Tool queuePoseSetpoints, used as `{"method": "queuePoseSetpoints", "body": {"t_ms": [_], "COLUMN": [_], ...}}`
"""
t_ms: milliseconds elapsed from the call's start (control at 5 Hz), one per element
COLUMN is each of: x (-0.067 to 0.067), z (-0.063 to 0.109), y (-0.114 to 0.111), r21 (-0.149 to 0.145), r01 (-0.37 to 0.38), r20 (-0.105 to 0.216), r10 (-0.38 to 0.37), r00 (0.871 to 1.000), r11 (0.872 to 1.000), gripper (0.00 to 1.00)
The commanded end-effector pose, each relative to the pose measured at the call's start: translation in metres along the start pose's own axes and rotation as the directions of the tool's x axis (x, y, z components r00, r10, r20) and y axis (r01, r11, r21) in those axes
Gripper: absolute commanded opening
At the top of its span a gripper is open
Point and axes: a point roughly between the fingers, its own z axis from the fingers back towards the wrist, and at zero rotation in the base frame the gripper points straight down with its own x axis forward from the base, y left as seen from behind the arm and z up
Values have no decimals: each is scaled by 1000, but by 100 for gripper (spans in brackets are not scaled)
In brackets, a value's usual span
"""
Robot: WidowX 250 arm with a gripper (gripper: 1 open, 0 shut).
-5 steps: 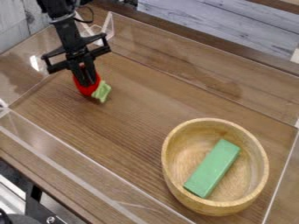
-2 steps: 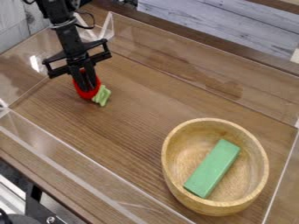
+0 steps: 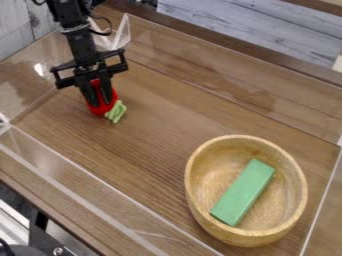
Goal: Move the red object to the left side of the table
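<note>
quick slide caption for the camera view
Gripper sets red object down at the table's left; green block lies in wooden bowl.

wooden bowl (image 3: 249,191): lower right | green block (image 3: 243,191): lying inside bowl, slanted

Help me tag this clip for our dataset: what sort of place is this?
Probably a lab-style robot test bench, not a home. A wood-grain table is fenced by low clear acrylic walls, and a black gripper works with toy props: a small red object and a green block in a wooden bowl.
</note>
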Motion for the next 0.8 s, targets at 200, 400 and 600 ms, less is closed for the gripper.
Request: {"method": "queuePoseSetpoints", "body": {"t_ms": [200,400,600], "x": [-9,-9,-10], "z": [2,6,10], "y": [19,23,27], "r21": [-16,-19,-21], "r01": [-74,-110,-143], "r20": [24,25,27], "r10": [74,111,144], "r00": [997,994,989], "r11": [997,994,989], "gripper": [0,100,100]}}
